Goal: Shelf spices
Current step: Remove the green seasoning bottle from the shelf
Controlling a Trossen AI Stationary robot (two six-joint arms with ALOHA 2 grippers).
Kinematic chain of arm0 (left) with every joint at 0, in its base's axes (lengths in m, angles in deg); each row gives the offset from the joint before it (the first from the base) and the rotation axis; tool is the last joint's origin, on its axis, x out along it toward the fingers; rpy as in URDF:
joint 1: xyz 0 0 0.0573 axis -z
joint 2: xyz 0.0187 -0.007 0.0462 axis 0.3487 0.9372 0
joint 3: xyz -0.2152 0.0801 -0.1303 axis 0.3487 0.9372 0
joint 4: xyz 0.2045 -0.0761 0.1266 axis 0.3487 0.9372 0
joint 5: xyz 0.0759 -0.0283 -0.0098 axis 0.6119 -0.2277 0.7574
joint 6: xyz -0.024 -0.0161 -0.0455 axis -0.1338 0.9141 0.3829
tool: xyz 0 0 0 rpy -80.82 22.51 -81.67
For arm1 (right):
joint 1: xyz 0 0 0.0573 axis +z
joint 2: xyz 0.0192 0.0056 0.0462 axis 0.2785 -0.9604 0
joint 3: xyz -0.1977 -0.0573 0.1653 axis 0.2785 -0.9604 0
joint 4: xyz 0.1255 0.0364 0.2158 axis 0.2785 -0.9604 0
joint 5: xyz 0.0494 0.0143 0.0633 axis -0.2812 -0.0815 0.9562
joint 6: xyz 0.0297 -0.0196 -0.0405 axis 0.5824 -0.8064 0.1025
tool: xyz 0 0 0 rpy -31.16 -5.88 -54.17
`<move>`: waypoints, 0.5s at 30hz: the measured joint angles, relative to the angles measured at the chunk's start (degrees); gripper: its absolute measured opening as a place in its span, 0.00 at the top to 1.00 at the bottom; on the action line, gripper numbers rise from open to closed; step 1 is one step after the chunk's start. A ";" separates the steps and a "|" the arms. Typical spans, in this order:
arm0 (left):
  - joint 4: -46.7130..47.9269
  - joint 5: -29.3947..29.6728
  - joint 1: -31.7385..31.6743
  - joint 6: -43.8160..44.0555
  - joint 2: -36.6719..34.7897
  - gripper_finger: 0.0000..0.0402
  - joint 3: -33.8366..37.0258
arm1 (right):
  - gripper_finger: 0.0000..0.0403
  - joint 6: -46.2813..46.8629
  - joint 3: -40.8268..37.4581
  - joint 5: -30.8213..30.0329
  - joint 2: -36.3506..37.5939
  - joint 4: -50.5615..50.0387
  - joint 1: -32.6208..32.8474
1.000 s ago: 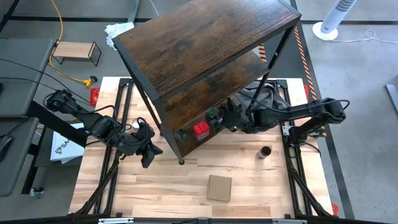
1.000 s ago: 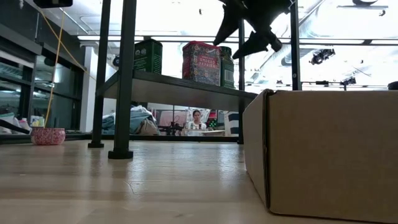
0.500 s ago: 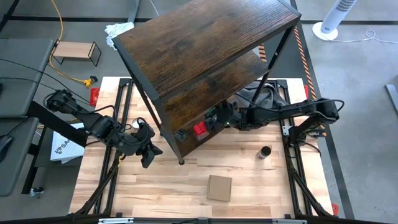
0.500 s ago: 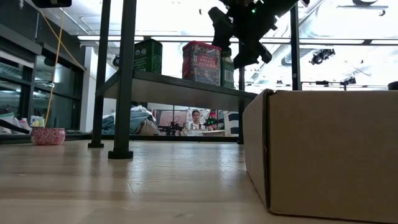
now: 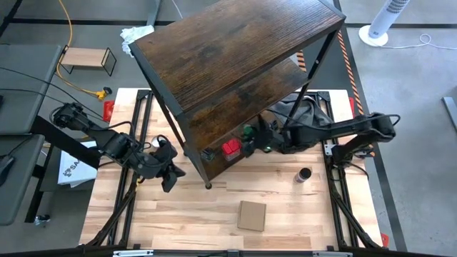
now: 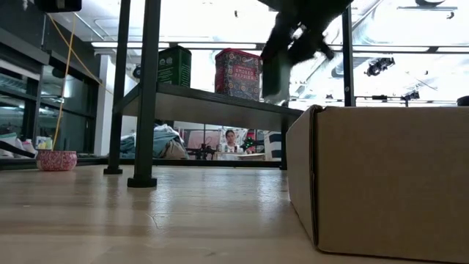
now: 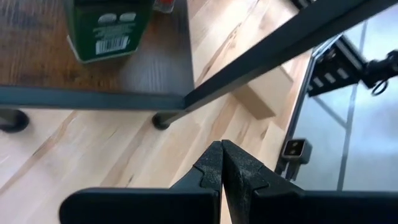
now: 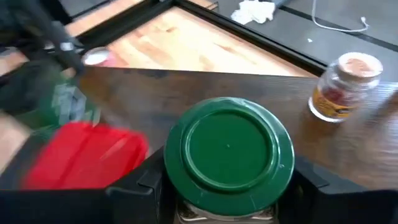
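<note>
The dark wood shelf [image 5: 235, 50] stands on the far half of the table. On its lowest board [image 8: 155, 93] are a red boxy tin [image 5: 230, 148], a dark green tin [image 6: 174, 66] and a pale jar [image 8: 339, 87]. My right gripper [image 5: 258, 139] reaches in from the right and is shut on the green-lidded jar [image 8: 229, 146]. A dark container [image 5: 305, 175] stands on the table, near its right side. My left gripper [image 5: 168, 170] hovers shut, left of the shelf's near leg. The purple-lidded container I cannot make out. My right gripper pinches the green-lidded jar just under its lid [image 8: 186, 205], one finger [image 8: 140, 180] on each side. It comes slanting down from the table's right. The jar stays upright over the lowest board. Whether its base touches the board is hidden.
A brown cardboard box [image 5: 251, 215] lies on the near part of the table. The shelf's black legs [image 6: 144, 95] and frame bars [image 7: 273, 53] stand around the lowest tier. Dark cloth [image 5: 307, 114] lies behind the right arm. A person shows far behind the table.
My right gripper pushed further under the shelf toward the table's left and came down around the green-lidded jar, taking hold. It has since drawn back a little toward the right. The jar now blurs and sits slightly right of where it stood.
</note>
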 joint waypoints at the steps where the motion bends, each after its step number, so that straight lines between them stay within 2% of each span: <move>1: 0.44 -0.24 0.01 0.02 0.00 1.00 -0.01 | 0.55 1.31 0.00 -0.97 1.67 -2.26 1.29; 5: 1.02 -0.26 0.02 0.05 0.00 1.00 0.00 | 0.55 9.37 0.00 -4.73 7.10 -14.20 9.54; 8: 1.04 -0.08 0.02 0.02 0.00 1.00 0.00 | 0.55 20.97 0.02 -7.10 8.19 -24.13 17.44; 12: 1.06 1.90 0.02 -0.92 0.00 1.00 -0.01 | 0.55 41.07 -0.07 -8.59 4.04 -34.65 27.58; 15: 1.12 3.25 0.01 -1.01 0.00 1.00 0.00 | 0.55 52.52 -0.09 -9.17 -1.77 -37.11 32.95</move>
